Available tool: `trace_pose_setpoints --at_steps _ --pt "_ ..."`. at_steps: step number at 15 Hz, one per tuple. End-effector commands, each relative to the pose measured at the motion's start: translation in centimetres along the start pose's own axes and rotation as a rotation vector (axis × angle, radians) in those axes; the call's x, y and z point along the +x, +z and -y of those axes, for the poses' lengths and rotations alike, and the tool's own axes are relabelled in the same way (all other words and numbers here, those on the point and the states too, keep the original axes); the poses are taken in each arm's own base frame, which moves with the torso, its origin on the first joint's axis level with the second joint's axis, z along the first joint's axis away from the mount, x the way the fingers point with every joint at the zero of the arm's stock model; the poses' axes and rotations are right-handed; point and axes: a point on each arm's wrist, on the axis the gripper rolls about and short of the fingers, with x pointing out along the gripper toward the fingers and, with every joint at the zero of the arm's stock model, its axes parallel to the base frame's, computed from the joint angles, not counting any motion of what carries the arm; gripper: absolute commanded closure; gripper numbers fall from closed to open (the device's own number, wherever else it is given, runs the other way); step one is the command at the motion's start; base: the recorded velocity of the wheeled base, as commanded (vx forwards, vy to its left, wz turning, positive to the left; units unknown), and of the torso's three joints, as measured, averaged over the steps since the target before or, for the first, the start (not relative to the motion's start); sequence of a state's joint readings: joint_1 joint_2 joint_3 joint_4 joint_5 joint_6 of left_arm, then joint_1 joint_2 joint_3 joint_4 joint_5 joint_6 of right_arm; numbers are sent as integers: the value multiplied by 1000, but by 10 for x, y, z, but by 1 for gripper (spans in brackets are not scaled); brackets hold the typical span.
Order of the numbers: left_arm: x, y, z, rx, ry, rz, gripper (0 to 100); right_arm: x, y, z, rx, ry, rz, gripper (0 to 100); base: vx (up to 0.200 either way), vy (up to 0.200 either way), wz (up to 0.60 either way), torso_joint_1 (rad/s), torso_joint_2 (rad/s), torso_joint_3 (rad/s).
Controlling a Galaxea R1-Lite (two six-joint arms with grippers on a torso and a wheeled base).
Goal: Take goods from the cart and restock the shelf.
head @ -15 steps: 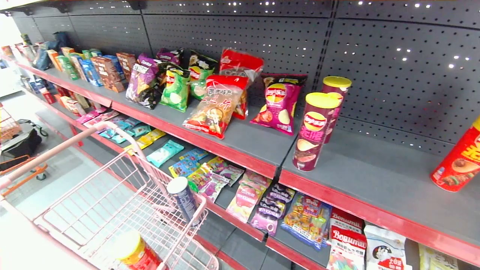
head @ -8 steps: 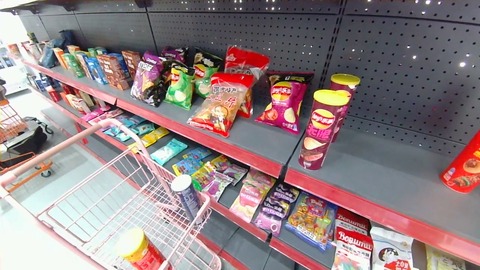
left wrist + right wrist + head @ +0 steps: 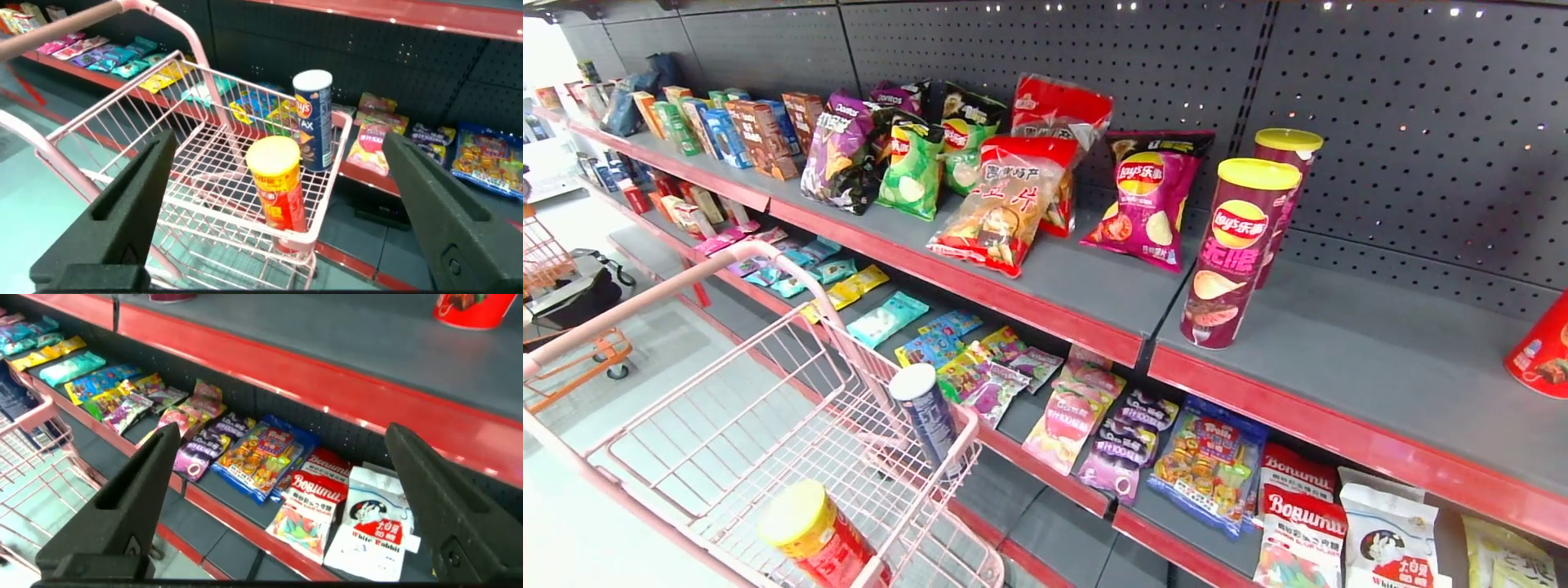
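A pink wire cart (image 3: pixel 727 343) stands in front of the shelf at the lower left. In its front basket stand a red can with a yellow lid (image 3: pixel 813 535) and a dark blue can with a white lid (image 3: pixel 927 416). My left gripper (image 3: pixel 276 147) is open and points level toward that basket and the red can (image 3: pixel 278 192), with the blue can (image 3: pixel 315 118) just behind. My right gripper (image 3: pixel 282 433) is open and holds nothing; it hangs in front of the red shelf edge (image 3: pixel 327 367). Two purple cans (image 3: pixel 1233 253) stand on the upper shelf (image 3: pixel 1339 351), and a red can (image 3: pixel 1539 351) stands at the far right.
Chip bags (image 3: pixel 1005 204) and boxes (image 3: pixel 752 135) line the upper shelf to the left of the cans. Candy bags (image 3: pixel 1094 416) lie on the lower shelf (image 3: pixel 237 457). An orange cart (image 3: pixel 572 359) stands far left. Bare grey shelf lies between the purple cans and the red can.
The head camera has shifted, so the shelf sits a little higher and further right in the picture. The cans in the cart and the goods on the shelf have not moved.
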State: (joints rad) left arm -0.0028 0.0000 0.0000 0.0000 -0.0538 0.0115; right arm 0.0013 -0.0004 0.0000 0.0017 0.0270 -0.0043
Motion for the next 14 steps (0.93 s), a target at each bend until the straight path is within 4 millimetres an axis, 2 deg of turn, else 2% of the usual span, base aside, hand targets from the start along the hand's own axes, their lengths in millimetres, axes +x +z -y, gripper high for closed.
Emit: trace_pose_setpoints --at_steps 1,11,14 --pt "0 0 0 1 0 2 0 0 0 0 0 1 0 0 0 0 0 -149 373 222" --pt "0 0 0 1 0 -2 0 0 0 0 -6 -1 0 0 0 0 0 -169 474 294" --pt "0 0 0 1 0 0 0 0 0 0 -5 -1 0 0 0 0 600 -54 159 107"
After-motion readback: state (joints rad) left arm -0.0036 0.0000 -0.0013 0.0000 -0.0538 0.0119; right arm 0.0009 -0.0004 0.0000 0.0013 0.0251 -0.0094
